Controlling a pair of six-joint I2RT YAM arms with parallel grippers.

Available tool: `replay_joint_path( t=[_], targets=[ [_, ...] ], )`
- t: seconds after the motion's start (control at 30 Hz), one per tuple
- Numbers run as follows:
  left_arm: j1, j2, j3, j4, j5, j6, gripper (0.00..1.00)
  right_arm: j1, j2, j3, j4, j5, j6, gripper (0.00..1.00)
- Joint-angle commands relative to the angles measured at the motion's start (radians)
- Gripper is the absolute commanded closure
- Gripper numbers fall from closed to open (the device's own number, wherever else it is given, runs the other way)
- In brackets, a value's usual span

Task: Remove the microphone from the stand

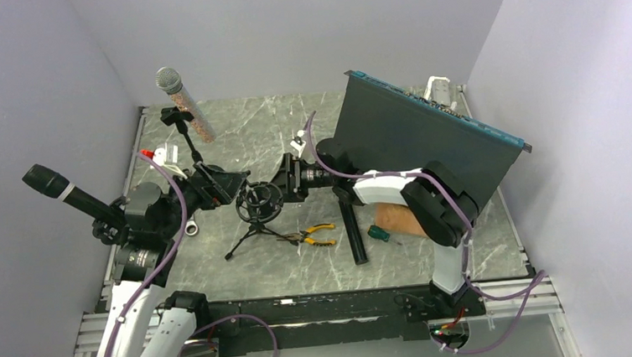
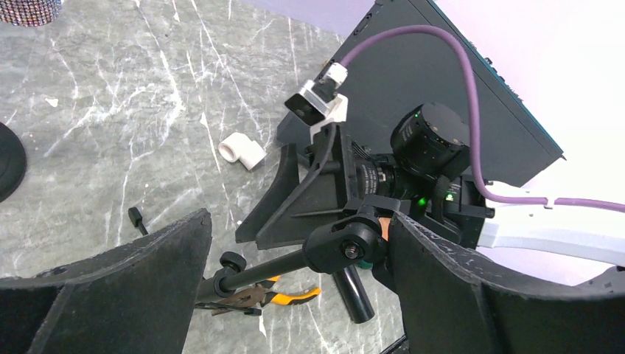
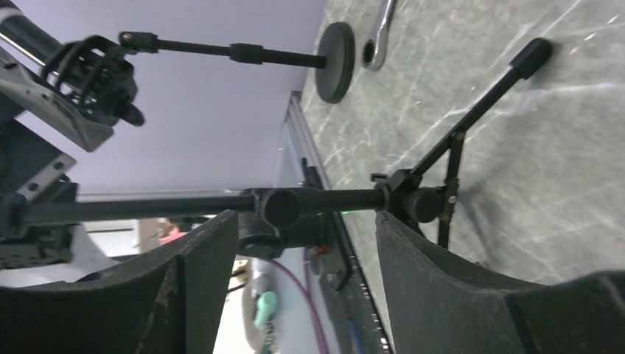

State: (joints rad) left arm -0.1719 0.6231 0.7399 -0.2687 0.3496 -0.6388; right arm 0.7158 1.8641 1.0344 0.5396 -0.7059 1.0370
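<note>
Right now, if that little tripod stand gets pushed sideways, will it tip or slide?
Probably tip: the tripod stand has thin legs and carries a bulky cage-like mount on top. Its capped foot looks rubbery, so it likely grips the table rather than slides. The pole looks rigid, not bendy.

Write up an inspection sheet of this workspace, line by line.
Surface: grey marbled table.
Job's things: black mic on a stand at the left; silver-headed mic on a stand at the back left; tripod stand mid-table, cannot tell if its mount is loaded.
Clutter: pliers, screwdriver, black tube, wrench, white elbow.
End effectors: left end effector open around the tripod stand's joint; right end effector open, straddling its rod.
Cables: purple cables along both arms.
Surroundings: rack box tilted at the right rear; lilac walls.
</note>
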Motion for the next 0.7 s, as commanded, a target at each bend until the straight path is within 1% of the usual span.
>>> replay_joint_path(
  t=[0.0,0.17,0.3,0.47,0.6,0.67],
  targets=[
    [0.002,0.024,-0.052,-0.266,-0.036,0.108,0.09,0.005,0.048,0.073,0.101,-0.111,0.214,0.32],
    [0.002,0.023,-0.044,-0.267,-0.031,0.109,0.09,0.020,0.110,0.107,0.172,-0.159,0.316,0.41],
    [0.002,0.019,-0.044,-0.267,-0.029,0.105,0.09,0.032,0.132,0.127,0.193,-0.172,0.333,0.45],
    [0.002,0.016,-0.046,-0.267,-0.023,0.104,0.09,0.037,0.151,0.127,0.240,-0.187,0.359,0.56],
    [0.002,0.016,-0.042,-0.270,-0.022,0.105,0.09,0.043,0.154,0.129,0.243,-0.194,0.354,0.59],
    [0.002,0.016,-0.043,-0.268,-0.022,0.105,0.09,0.042,0.155,0.123,0.250,-0.195,0.347,0.62]
  ],
)
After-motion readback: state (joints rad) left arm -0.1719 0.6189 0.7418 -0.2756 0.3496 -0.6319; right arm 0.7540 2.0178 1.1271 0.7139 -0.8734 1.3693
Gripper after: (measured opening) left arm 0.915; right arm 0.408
